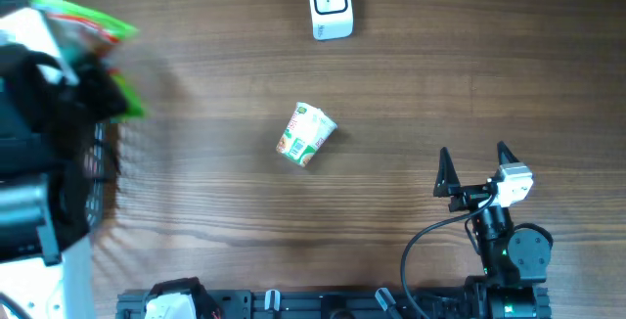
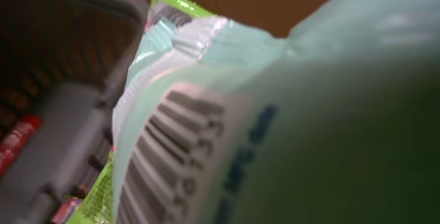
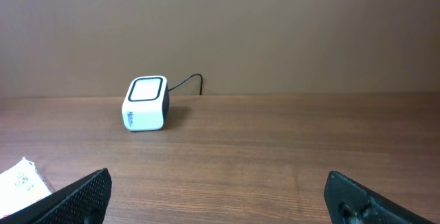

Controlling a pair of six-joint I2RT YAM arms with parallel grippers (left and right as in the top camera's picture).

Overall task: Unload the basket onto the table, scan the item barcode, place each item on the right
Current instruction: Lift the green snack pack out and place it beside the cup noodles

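In the left end effector (image 1: 73,60), fingers hidden, a blurred packet (image 2: 289,114) sits clamped, barcode (image 2: 172,155) cut off; right end effector (image 1: 473,155) wide apart.

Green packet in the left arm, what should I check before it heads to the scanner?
1. Green packet gripped: ok, left jaws shut on it.
2. Barcode showing: ok, in the left wrist view.
3. Barcode turned toward the scanner: cannot tell.
4. Scanner face unblocked: ok.
5. White-green item off the route: ok, lies mid-table.
6. Right arm out of the way: ok, jaws open.
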